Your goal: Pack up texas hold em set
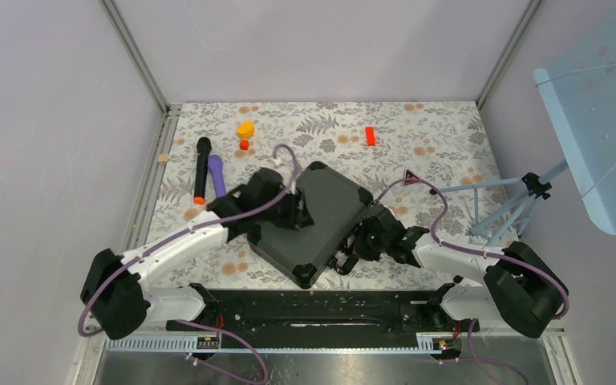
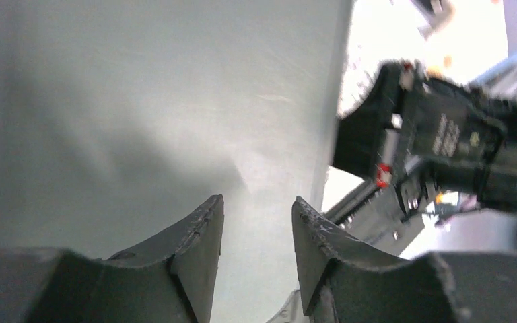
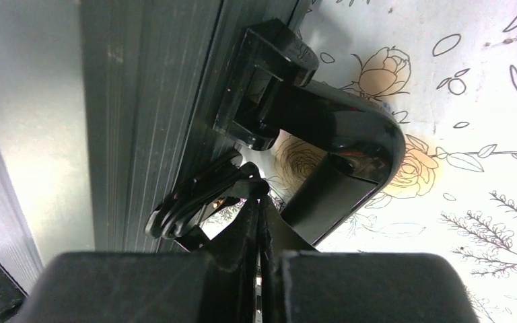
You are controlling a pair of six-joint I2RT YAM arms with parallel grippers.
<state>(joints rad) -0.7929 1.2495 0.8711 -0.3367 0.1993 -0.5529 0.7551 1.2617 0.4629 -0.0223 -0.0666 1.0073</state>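
**Case closed, latch in doubt: a slip is the worry**

The case (image 1: 329,210) lies closed and skewed on the counter (image 1: 441,140), between my two arms, with one corner close to the near edge. Chips and deck are out of sight; I judge they are inside.

My left tool (image 2: 256,252) is over the grey lid (image 2: 141,101), fingers a little apart and holding nothing. I cannot tell whether it bears on the lid. My right tool (image 3: 259,219) has its fingers pressed together, tips against the latch (image 3: 195,202) just beside the handle (image 3: 350,148). I cannot tell whether the latch is pinched or only pushed.

- **Biggest risk:** if my right tool shoves sideways while the left gives no downward hold, the whole case may slide or turn, and its near corner could go over the edge.
- **Next:** the lid may lift if the latch has not caught when my left tool leaves.
- **Smallest:** the thin latch may skid off my closed tips, or the tips may wedge between latch and handle.

Around me, the blue panel (image 1: 601,104) on its stand is off to the right, well apart. The purple cylinder (image 1: 216,175) and black stick (image 1: 201,164) lie near my left arm, and a wide swing could knock them. The yellow block (image 1: 245,128) and red block (image 1: 370,135) sit far back. Nothing stands between my tools and the case.
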